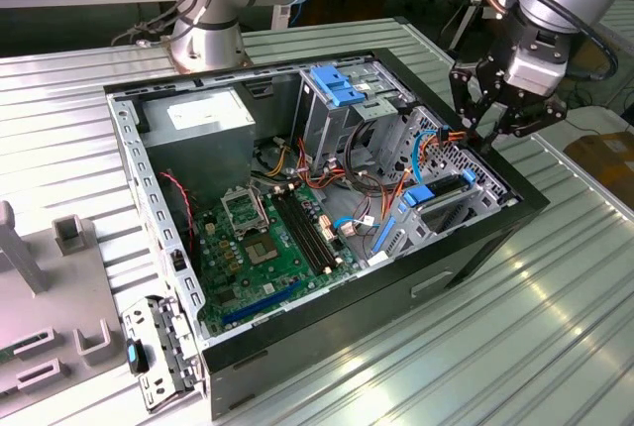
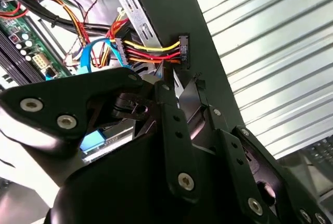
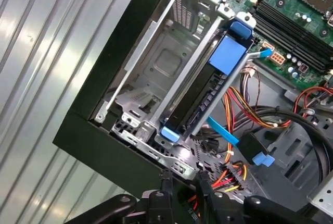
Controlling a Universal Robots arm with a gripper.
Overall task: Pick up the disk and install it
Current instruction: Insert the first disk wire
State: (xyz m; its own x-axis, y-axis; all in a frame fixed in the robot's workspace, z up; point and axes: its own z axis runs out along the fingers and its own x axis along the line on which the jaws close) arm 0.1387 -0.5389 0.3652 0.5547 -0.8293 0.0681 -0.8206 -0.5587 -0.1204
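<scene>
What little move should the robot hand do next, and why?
Probably lift straight up. The disk looks seated in the drive cage, and the gripper hangs beside loose coloured wires it could snag.

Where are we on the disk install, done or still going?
Done: the disk sits in its blue frame inside the drive cage. In hand: the pincer hovers off it, at the edge of the case beside the power connector. Left: I cannot tell whether the disk is fully latched.
</scene>
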